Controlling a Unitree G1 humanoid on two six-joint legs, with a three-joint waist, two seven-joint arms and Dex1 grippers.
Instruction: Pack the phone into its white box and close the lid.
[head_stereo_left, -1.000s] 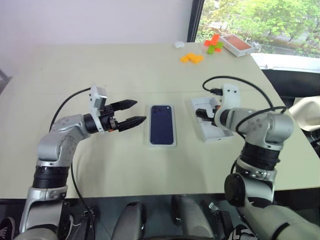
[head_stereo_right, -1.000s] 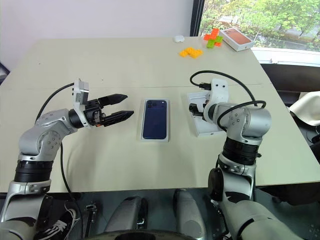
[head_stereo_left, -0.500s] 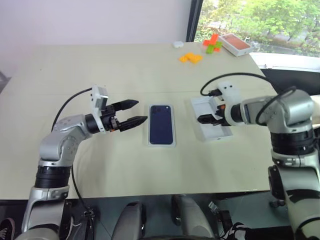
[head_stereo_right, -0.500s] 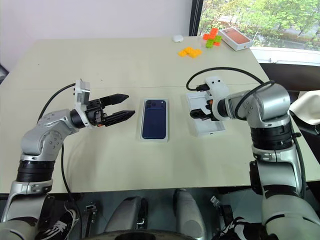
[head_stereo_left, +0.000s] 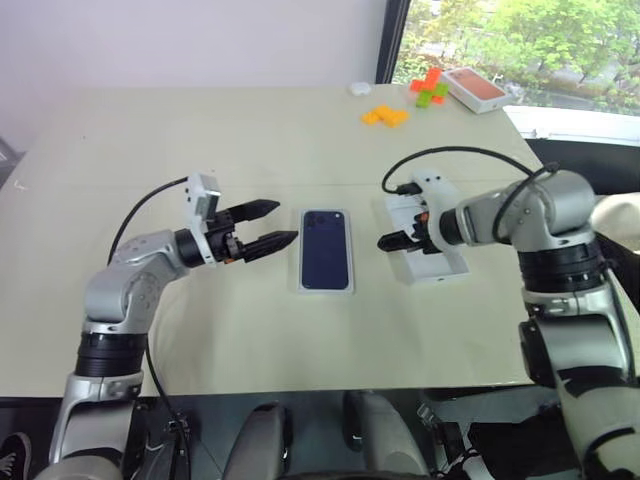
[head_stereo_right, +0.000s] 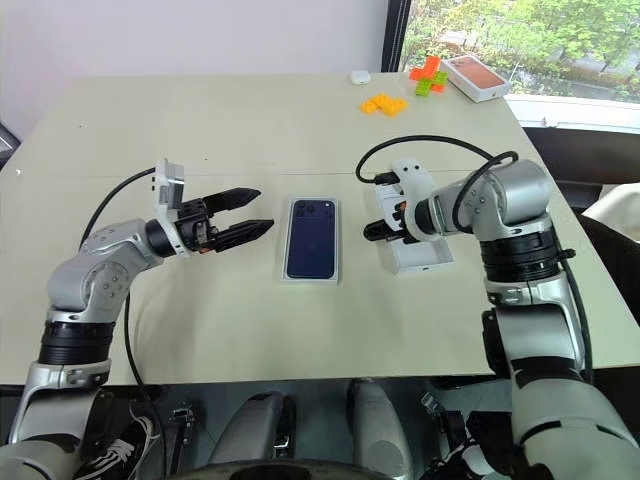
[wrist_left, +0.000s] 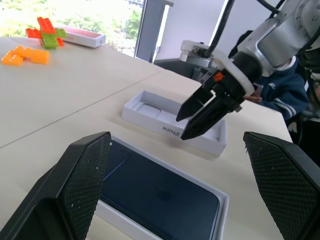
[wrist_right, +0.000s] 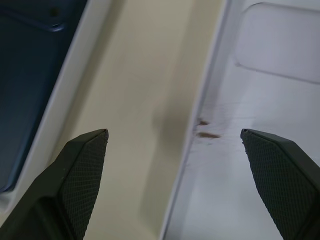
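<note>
— Right gripper (head_stereo_right: 372, 231) status?
— Fingers spread, holding nothing, tips over the near-left wall of the lid (head_stereo_right: 415, 232), which lies inner side up and empty.
— And the left gripper (head_stereo_right: 250, 211)?
— Spread too, beside the white box (head_stereo_right: 311, 239); the phone (head_stereo_right: 310, 238) lies in it, back up.

Right gripper (head_stereo_left: 388, 241), black two-fingered, is swinging leftward off the shallow white cardboard tray (head_stereo_left: 425, 245), fingertips now over its left edge, jaws apart.
</note>
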